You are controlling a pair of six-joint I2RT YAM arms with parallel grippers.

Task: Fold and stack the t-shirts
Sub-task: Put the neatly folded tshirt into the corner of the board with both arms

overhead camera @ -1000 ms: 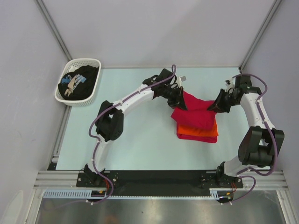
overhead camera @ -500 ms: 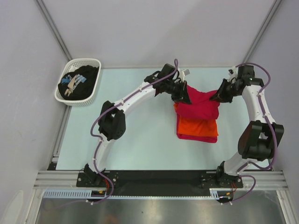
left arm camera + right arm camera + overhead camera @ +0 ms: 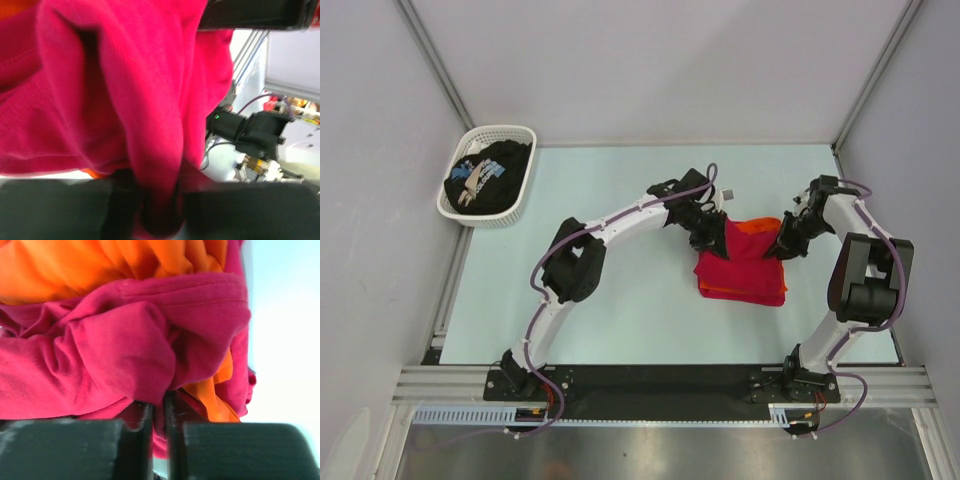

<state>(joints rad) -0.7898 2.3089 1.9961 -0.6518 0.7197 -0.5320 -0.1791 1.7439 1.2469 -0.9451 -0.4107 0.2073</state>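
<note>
The crimson-red t-shirt (image 3: 740,268) lies folded on top of the orange t-shirt (image 3: 752,226), whose edge shows at the far side. My left gripper (image 3: 717,238) is at the stack's far-left corner. In the left wrist view its jaws stand apart, a fold of the red t-shirt (image 3: 125,90) still hanging between them (image 3: 160,200). My right gripper (image 3: 782,245) is at the right edge. Its fingers (image 3: 159,415) stand close together with a thin red fold (image 3: 110,360) pinched between them, orange cloth (image 3: 100,265) behind. The black t-shirt (image 3: 490,178) lies in the basket.
The white lattice basket (image 3: 500,132) stands at the table's far-left corner. The pale table (image 3: 620,300) is bounded by metal rails and grey walls. The right arm's elbow (image 3: 865,280) sits close to the stack's right side.
Both grippers have lowered the red t-shirt toward me onto the orange one, covering most of it. The left jaws have parted; the right jaws have eased slightly.
</note>
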